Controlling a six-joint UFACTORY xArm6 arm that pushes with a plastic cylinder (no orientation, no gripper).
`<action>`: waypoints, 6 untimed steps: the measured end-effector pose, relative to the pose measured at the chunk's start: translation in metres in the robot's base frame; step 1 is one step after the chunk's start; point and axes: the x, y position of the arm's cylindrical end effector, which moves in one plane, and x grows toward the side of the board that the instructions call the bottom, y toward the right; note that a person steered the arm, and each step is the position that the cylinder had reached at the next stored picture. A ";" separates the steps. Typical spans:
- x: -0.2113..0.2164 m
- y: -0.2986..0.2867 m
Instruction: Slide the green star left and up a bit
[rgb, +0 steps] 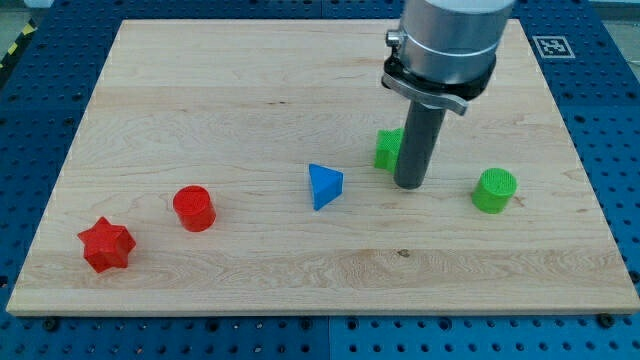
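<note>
The green star (388, 149) sits right of the board's centre, half hidden behind the rod, whose tip (410, 186) touches its right side; no claw here. Blue triangle (324, 186) lies just left, green cylinder (494, 190) right, red cylinder (194, 208) and red star (106, 245) far left.

I am looking at a lab or robotics test cell. A pale wooden bench (250, 90) lies on a blue perforated metal base (40, 120), a printed fiducial marker (553, 46) sits at the view's top right, and yellow-black hazard tape (14, 48) marks the left edge.
</note>
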 end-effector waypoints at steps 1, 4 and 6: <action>-0.001 0.014; -0.025 -0.011; 0.000 -0.008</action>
